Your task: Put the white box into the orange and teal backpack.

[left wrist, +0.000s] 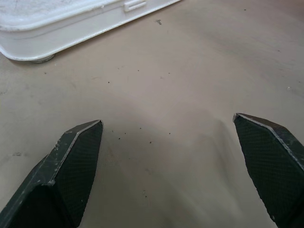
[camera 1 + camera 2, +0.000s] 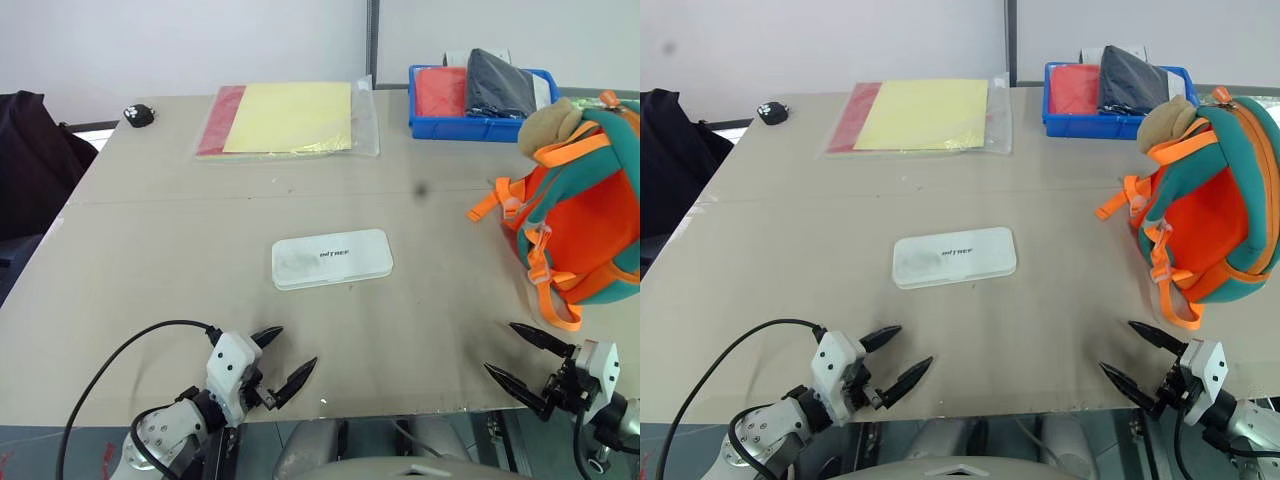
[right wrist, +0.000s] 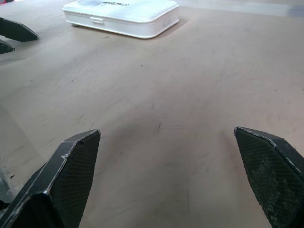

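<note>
The white box (image 2: 331,259) lies flat in the middle of the tan table, its grey lettering up. The orange and teal backpack (image 2: 585,213) rests on its side at the table's right edge, straps toward the centre and a tan plush ball at its far end. My left gripper (image 2: 283,354) hovers open near the front edge, a short way in front of the box and apart from it. My right gripper (image 2: 513,352) stands open near the front right, below the backpack, holding nothing. The box's edge (image 1: 71,28) shows beyond the left fingers, and the box (image 3: 121,15) also lies ahead of the right ones.
A yellow-and-red plastic folder (image 2: 288,119) lies at the back centre. A blue bin (image 2: 478,92) with folded clothes stands at the back right, just behind the backpack. A small black object (image 2: 139,115) sits at the back left corner. A dark chair stands left of the table.
</note>
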Robot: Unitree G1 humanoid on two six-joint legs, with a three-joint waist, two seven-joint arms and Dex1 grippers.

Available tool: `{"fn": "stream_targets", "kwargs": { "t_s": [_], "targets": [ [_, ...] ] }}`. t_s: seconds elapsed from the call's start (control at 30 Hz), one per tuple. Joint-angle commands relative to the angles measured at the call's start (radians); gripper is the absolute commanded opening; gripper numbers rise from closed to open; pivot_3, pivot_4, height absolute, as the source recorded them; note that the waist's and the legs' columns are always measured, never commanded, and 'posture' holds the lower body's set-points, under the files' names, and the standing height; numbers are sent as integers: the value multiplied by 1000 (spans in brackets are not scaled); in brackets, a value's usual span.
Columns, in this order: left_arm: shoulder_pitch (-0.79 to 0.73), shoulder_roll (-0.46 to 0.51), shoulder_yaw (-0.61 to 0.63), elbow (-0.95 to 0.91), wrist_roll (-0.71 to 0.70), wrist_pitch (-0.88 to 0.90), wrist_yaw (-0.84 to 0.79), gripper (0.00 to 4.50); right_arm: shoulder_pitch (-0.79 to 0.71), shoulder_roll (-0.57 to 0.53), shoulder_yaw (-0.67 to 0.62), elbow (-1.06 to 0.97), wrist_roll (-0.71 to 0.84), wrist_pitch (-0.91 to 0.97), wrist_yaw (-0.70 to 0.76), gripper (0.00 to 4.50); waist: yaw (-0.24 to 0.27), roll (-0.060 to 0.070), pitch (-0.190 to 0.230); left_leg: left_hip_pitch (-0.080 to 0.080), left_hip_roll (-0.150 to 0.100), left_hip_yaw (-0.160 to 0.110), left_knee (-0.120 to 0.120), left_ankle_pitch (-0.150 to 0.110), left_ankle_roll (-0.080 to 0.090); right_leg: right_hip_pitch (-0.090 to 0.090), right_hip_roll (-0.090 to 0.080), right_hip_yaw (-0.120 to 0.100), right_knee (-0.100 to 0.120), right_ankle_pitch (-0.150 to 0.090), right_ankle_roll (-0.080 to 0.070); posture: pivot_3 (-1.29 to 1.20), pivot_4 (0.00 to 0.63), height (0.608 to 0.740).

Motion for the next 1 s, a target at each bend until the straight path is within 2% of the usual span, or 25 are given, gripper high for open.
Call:
{"fn": "stream_targets", "kwargs": {
  "t_s": [0.03,0.67,0.77,0.87,0.93,1.0],
  "targets": [
    [19,-3,9,-10,1,4,4,4500,-17,1,5,-11,-8,1,-15,4464,0,0,0,0,0,0,0,0,0,0,0,0,0,0,0,0,150,740],
    [-13,1,46,20,-10,0,-9,4500,-55,9,17,19,-13,0,-23,4464,-1,-1,1,0,0,0,0,0,0,0,0,0,0,0,0,0,150,740],
    [-27,19,83,27,-51,20,-33,4500,-69,10,27,14,-17,8,-29,4464,-1,-1,0,0,0,0,0,0,0,0,0,0,0,0,0,0,150,740],
    [-51,78,194,35,-232,128,-115,4500,-107,7,48,-20,-19,49,-57,4464,-2,-2,1,0,0,0,0,0,0,0,0,0,0,0,0,0,150,740],
    [-100,188,330,104,-485,332,-213,4500,-187,2,91,-35,-76,98,-120,4464,-6,-2,2,0,0,-1,0,0,0,0,0,-1,1,0,0,0,150,740],
    [-198,291,431,224,-747,569,-240,4500,-302,7,135,-27,-140,162,-203,4464,-11,-2,2,0,1,-2,1,0,-1,-1,1,-3,3,0,-1,0,150,740]
  ]
}}
